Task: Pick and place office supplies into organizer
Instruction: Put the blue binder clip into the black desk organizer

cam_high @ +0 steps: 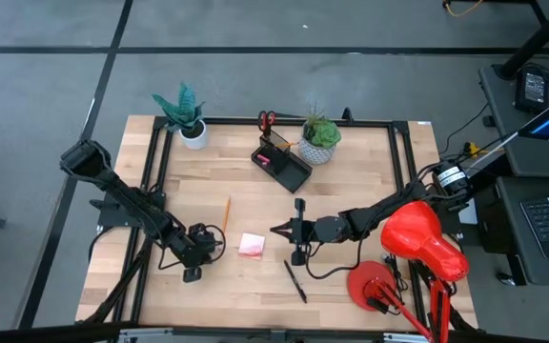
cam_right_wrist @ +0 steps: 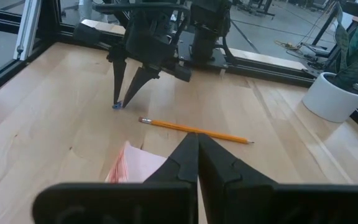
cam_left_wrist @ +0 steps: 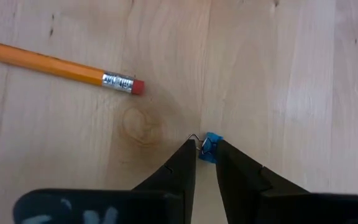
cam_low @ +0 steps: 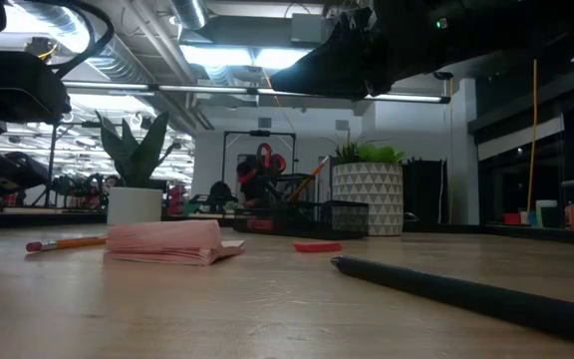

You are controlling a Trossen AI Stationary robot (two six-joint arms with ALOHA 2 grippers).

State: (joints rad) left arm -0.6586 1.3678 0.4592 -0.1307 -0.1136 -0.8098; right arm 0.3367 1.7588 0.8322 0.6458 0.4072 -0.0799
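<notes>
Left end effector [cam_left_wrist: 205,152] down on the tabletop [cam_high: 351,286] near the left edge, toward the front; fingers narrowed to a slim gap around a small blue binder clip [cam_left_wrist: 209,148]. Touching or just short of it, can't tell. Not lifted.

Right end effector [cam_high: 276,230] fully closed, holding nothing, parked mid-tabletop toward the front.

Organizer [cam_high: 284,164] toward the back edge, just beside the patterned plant pot [cam_high: 318,148], red scissors [cam_high: 266,120] already upright in its tall compartment. Still loose: pencil [cam_high: 226,211] just beside the left end effector, pink sticky-note pad [cam_high: 252,245] between the two end effectors, black pen [cam_high: 296,281] toward the front edge, small red eraser [cam_low: 317,246] visible only in the low view.

Risks, as judged:
- Clip tiny, caught at the very fingertips only. Off-centre squeeze likely to pop it sideways or leave it tilted in the grip.
- Wire handle of clip sticking out past one finger; could snag or twist on lift.
- Pencil eraser end near the clip; sideways drift could nudge it rolling.
- Route to organizer crosses centre, where the right arm sits. Collision possible unless it stays put.

Room: open wood between pencil and organizer; black frame rail [cam_high: 155,162] close along the left edge; second plant pot [cam_high: 194,135] at the back-left corner.
</notes>
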